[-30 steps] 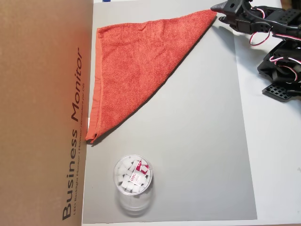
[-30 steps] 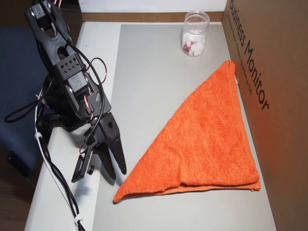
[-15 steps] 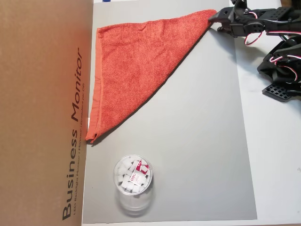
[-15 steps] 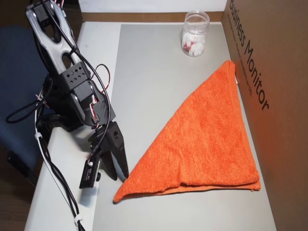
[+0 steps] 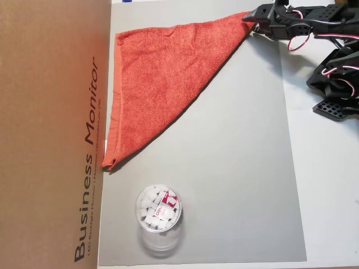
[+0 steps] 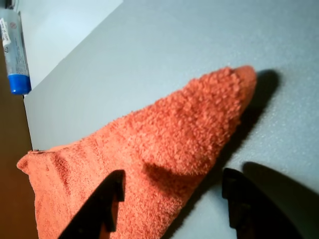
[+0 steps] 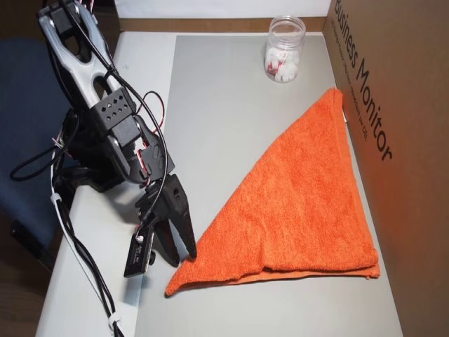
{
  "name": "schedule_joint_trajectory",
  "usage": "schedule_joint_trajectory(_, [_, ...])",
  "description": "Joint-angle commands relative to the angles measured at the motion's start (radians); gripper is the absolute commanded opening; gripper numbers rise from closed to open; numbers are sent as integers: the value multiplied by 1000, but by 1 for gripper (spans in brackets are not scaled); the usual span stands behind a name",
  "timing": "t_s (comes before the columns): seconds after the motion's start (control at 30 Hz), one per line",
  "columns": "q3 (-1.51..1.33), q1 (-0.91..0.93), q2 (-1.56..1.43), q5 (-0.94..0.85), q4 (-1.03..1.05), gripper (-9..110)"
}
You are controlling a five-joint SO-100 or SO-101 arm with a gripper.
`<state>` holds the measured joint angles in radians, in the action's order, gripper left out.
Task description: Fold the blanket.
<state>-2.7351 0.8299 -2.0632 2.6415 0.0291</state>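
Clear jar (image 5: 159,216), cardboard box (image 5: 53,134), grey mat (image 5: 235,168)

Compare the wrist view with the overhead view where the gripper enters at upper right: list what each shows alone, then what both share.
Only the wrist view shows the blue-capped tube and the open fingers straddling the towel's tip. Only that overhead view shows the clear jar, the Business Monitor lettering and the whole folded triangle. Both show the blanket, the grey mat and the gripper.

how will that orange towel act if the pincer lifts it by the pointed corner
The orange towel will likely be floppy: it is terry cloth lying flat in a folded triangle, so the rest should hang and drag. The two layers may separate, since the lower edge shows them loosely stacked. The looped pile probably grips well between the open pincer fingers, straddling the corner.
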Motion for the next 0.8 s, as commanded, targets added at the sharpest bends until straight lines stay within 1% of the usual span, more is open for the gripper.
schedule_joint_trajectory(0.0, [44,-3,0,-6,-12,20])
schedule_joint_trajectory(0.5, [34,14,3,-8,-12,20])
schedule_joint_trajectory(0.6, [49,15,41,-8,-14,20])
schedule_joint_trajectory(0.77, [89,17,115,-26,-74,20])
